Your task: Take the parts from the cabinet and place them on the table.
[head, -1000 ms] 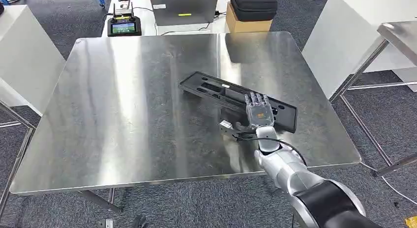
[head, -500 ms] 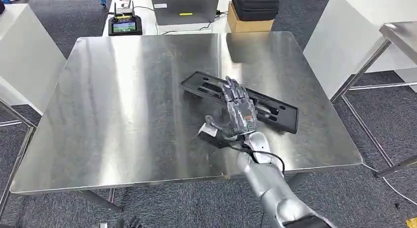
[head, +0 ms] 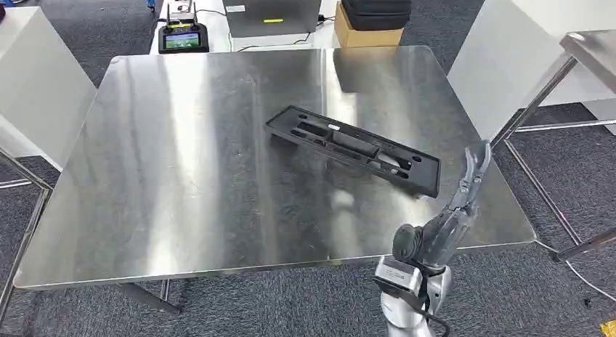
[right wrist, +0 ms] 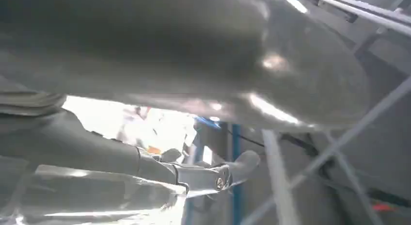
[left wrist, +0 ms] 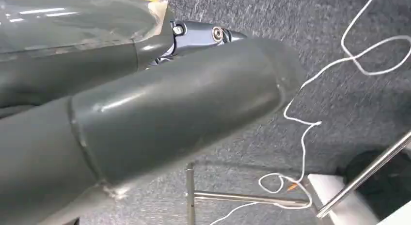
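Black part (head: 352,149) flat on steel table (head: 181,170), no readable writing; right hand (head: 454,221) empty, fingers (head: 473,170) apart.

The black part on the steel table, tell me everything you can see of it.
The black part is a long, flat, narrow panel, seemingly matte plastic, with slots and recesses along its length and a small pale mark on its far long edge. It lies flat and diagonally, right of centre, on the steel table. Nothing else touches it; the right hand is apart from it, near the table's edge.
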You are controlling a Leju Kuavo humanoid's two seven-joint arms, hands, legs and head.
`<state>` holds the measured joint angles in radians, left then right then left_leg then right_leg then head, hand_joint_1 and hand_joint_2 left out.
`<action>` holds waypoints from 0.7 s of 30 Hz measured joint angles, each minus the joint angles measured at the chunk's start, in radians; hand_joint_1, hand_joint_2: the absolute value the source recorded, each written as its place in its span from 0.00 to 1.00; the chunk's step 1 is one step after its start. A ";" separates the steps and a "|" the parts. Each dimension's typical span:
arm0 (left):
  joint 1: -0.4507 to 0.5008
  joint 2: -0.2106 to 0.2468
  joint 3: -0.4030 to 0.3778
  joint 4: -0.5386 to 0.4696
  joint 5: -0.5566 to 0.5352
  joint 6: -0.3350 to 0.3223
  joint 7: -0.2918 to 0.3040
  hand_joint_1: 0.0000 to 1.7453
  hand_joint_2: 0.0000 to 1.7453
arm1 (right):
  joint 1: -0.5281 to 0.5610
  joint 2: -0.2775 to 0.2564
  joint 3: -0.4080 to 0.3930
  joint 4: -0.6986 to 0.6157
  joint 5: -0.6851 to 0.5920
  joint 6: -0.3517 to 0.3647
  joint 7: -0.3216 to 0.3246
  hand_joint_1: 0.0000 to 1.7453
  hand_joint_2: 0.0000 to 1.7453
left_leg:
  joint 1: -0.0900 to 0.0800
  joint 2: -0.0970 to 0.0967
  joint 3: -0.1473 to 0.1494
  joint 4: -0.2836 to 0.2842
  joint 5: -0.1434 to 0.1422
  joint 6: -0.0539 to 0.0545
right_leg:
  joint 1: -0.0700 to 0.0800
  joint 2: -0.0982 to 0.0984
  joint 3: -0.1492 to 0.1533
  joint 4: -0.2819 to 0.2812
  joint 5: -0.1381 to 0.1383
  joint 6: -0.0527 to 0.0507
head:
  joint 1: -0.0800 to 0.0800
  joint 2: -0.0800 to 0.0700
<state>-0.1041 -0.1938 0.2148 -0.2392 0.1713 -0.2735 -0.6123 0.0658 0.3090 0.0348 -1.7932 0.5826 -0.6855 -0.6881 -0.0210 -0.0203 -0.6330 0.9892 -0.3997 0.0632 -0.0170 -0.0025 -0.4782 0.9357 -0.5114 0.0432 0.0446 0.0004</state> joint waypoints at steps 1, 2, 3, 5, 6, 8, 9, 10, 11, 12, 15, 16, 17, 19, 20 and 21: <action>0.004 0.000 0.013 0.000 0.010 0.000 -0.009 0.00 0.00 | 0.003 -0.011 0.026 0.034 -0.079 0.013 0.011 0.00 0.00 | 0.000 0.001 0.002 0.003 -0.003 0.002 | -0.001 0.002 0.002 0.000 -0.001 0.003 | 0.000 0.000; 0.007 -0.001 0.027 0.001 0.018 0.000 -0.017 0.00 0.00 | 0.012 -0.021 0.053 0.068 -0.144 0.027 0.022 0.00 0.00 | -0.002 0.001 0.002 0.005 -0.006 0.005 | -0.002 0.002 0.004 -0.001 -0.003 0.006 | 0.000 0.000; 0.010 -0.002 0.037 0.001 0.021 0.002 -0.025 0.00 0.00 | 0.020 -0.027 0.074 0.090 -0.168 0.035 0.022 0.00 0.00 | -0.004 0.001 0.003 0.006 -0.002 0.010 | -0.003 0.003 0.007 -0.001 0.001 0.012 | 0.000 0.000; 0.020 -0.005 0.053 0.001 0.029 0.016 -0.037 0.00 0.00 | 0.012 -0.038 0.114 0.128 -0.200 0.053 0.022 0.00 0.00 | 0.007 0.006 0.014 -0.013 0.009 0.022 | -0.004 0.002 0.010 0.016 -0.015 0.015 | 0.000 0.000; 0.022 -0.005 0.063 0.002 0.034 0.023 -0.035 0.00 0.00 | 0.005 -0.045 0.132 0.148 -0.216 0.069 0.022 0.00 0.00 | 0.006 0.007 0.016 -0.017 0.010 0.025 | -0.002 0.002 -0.007 0.058 -0.044 0.008 | 0.001 0.000; 0.025 -0.008 0.083 0.009 0.046 0.026 -0.027 0.00 0.00 | -0.004 -0.061 0.157 0.185 -0.233 0.084 0.022 0.00 0.00 | 0.006 0.007 0.014 -0.017 0.011 0.028 | -0.004 0.002 -0.088 0.223 -0.126 -0.007 | 0.004 0.000; 0.028 -0.010 0.089 0.010 0.048 0.027 -0.027 0.00 0.00 | -0.005 -0.065 0.164 0.197 -0.234 0.088 0.022 0.00 0.00 | 0.006 0.007 0.012 -0.016 0.011 0.028 | -0.004 0.002 -0.129 0.302 -0.154 -0.007 | 0.004 0.000; 0.032 -0.010 0.095 0.011 0.049 0.027 -0.026 0.00 0.00 | -0.005 -0.070 0.171 0.209 -0.235 0.089 0.022 0.00 0.00 | 0.005 0.007 0.011 -0.016 0.012 0.028 | -0.003 0.002 -0.148 0.340 -0.158 -0.001 | 0.004 0.000; 0.036 -0.010 0.098 0.011 0.050 0.028 -0.026 0.00 0.00 | -0.006 -0.074 0.177 0.217 -0.237 0.090 0.022 0.00 0.00 | 0.005 0.007 0.010 -0.016 0.013 0.026 | -0.003 0.002 -0.141 0.326 -0.142 0.009 | 0.004 0.000; 0.038 -0.010 0.103 0.013 0.050 0.029 -0.024 0.00 0.00 | -0.007 -0.077 0.182 0.224 -0.238 0.090 0.022 0.00 0.00 | 0.005 0.007 0.009 -0.013 0.014 0.024 | -0.003 0.002 -0.108 0.266 -0.109 0.020 | 0.004 0.000; 0.038 -0.013 0.110 0.016 0.050 0.029 -0.023 0.00 0.00 | -0.019 -0.083 0.194 0.236 -0.240 0.090 0.022 0.00 0.00 | 0.004 0.005 0.003 -0.002 0.019 0.013 | -0.006 0.000 0.016 0.028 -0.028 0.021 | 0.004 0.000; 0.038 -0.013 0.112 0.016 0.050 0.028 -0.022 0.00 0.00 | -0.019 -0.084 0.197 0.239 -0.241 0.091 0.023 0.00 0.00 | 0.003 0.005 0.001 -0.002 0.021 0.005 | 0.005 0.004 0.014 0.043 0.001 0.016 | 0.003 0.000; 0.038 -0.013 0.113 0.017 0.051 0.028 -0.022 0.00 0.00 | -0.020 -0.085 0.199 0.241 -0.242 0.095 0.023 0.00 0.00 | 0.003 0.005 0.000 0.008 0.021 0.000 | 0.003 0.005 -0.008 0.031 -0.004 0.007 | 0.003 0.000; 0.041 -0.013 0.122 0.017 0.057 0.025 -0.024 0.00 0.00 | -0.028 -0.088 0.212 0.254 -0.250 0.123 0.027 0.00 0.00 | 0.004 0.004 -0.008 0.007 0.031 -0.015 | 0.002 0.005 -0.013 0.039 0.003 -0.016 | 0.003 0.000; 0.044 -0.013 0.124 0.018 0.058 0.025 -0.025 0.00 0.00 | -0.032 -0.089 0.221 0.261 -0.251 0.133 0.029 0.00 0.00 | 0.012 0.005 -0.015 0.018 0.024 -0.021 | -0.015 0.002 -0.018 0.037 0.011 -0.026 | 0.003 0.000; 0.046 -0.013 0.125 0.018 0.058 0.025 -0.027 0.00 0.00 | -0.034 -0.090 0.230 0.266 -0.251 0.139 0.029 0.00 0.00 | 0.013 0.008 -0.026 0.042 -0.020 -0.030 | -0.012 0.002 -0.018 0.036 0.019 -0.037 | 0.003 0.000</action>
<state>-0.0584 -0.2064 0.3403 -0.2213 0.2293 -0.2483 -0.6394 0.0318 0.2193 0.2644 -1.5274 0.3319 -0.5462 -0.6596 -0.0078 -0.0122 -0.6585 1.0315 -0.4198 0.0328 -0.0289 -0.0004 -0.4965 0.9721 -0.4925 0.0064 0.0473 0.0004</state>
